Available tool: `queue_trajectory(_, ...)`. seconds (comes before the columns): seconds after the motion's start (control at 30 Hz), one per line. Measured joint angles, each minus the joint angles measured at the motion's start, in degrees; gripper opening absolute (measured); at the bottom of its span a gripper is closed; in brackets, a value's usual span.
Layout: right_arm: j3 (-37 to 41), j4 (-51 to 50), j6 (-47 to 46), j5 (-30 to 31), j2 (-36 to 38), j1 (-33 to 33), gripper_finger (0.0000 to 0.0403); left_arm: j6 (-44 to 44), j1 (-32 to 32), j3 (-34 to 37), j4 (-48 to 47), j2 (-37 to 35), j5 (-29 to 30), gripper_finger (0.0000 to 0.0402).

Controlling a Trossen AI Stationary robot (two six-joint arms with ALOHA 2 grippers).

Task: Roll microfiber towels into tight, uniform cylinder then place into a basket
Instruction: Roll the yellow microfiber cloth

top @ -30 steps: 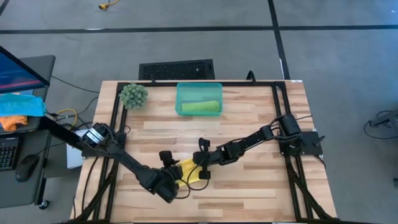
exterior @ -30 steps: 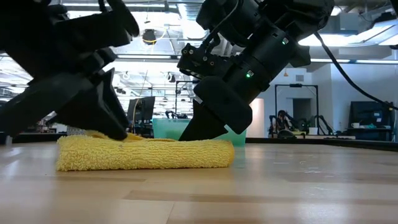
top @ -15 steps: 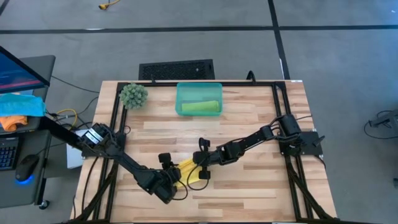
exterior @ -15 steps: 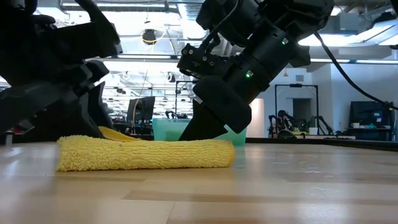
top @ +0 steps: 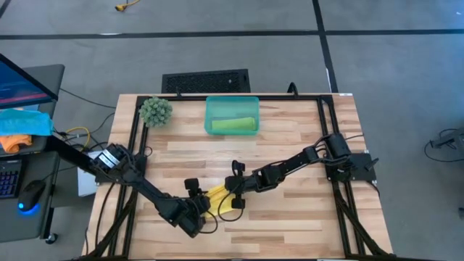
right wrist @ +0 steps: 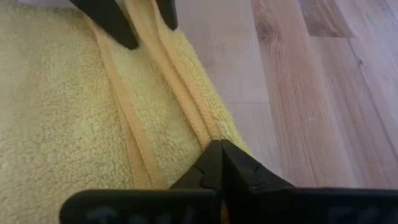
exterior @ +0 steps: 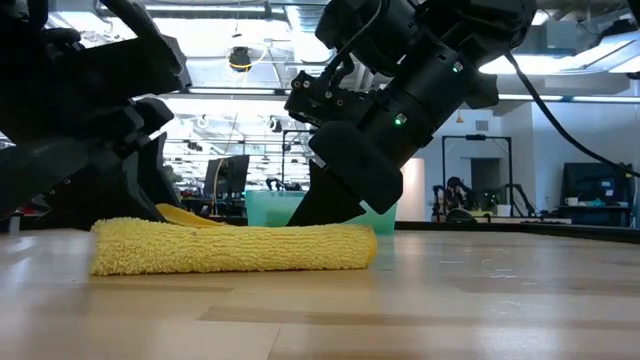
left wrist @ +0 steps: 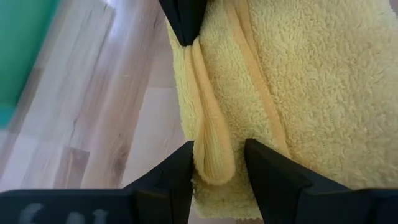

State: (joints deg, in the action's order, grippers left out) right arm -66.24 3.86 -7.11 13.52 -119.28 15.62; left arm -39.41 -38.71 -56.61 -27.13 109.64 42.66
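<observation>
Lying between the two hands on the tabletop [top: 290, 138], the yellow towel [exterior: 232, 248] runs its long axis from one hand to the other, well short of the basket [top: 232, 116], which already holds a rolled green towel [top: 234, 125]. The right hand [right wrist: 219, 167] is pressed together on the hem at one end. The left hand [left wrist: 219, 163] stands spread astride the hem fold at the other end, not pinching it.

A yellow towel [exterior: 232, 247] lies folded on the counter [exterior: 420, 310]. 2 dark grippers meet it: one at 9 o'clock [exterior: 150, 195], one at 1 o'clock [exterior: 335, 205]. A teal basket [exterior: 268, 208] stands behind.
</observation>
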Motion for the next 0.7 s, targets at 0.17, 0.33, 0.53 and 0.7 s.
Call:
queue_trajectory(0.17, 0.0, 0.0, 0.0, 0.0, 0.0, 0.0, 0.0019, 2.3, -1.4, -2.8, -2.0, 0.3, 1.1, 0.0137)
queue_trajectory(0.33, 0.0, 0.0, 0.0, 0.0, 0.0, 0.0, 0.002, 1.5, -2.3, -6.9, -9.6, 0.1, 2.5, 0.0137)
queue_trajectory(0.53, 0.0, 0.0, 0.0, 0.0, 0.0, 0.0, 0.0023, 1.5, -2.6, -7.7, -11.3, -0.1, 3.8, 0.0137)
queue_trajectory(0.7, 0.0, 0.0, 0.0, 0.0, 0.1, 0.0, 0.0019, 1.8, -2.5, -7.1, -10.1, 0.2, 1.4, 0.0137)
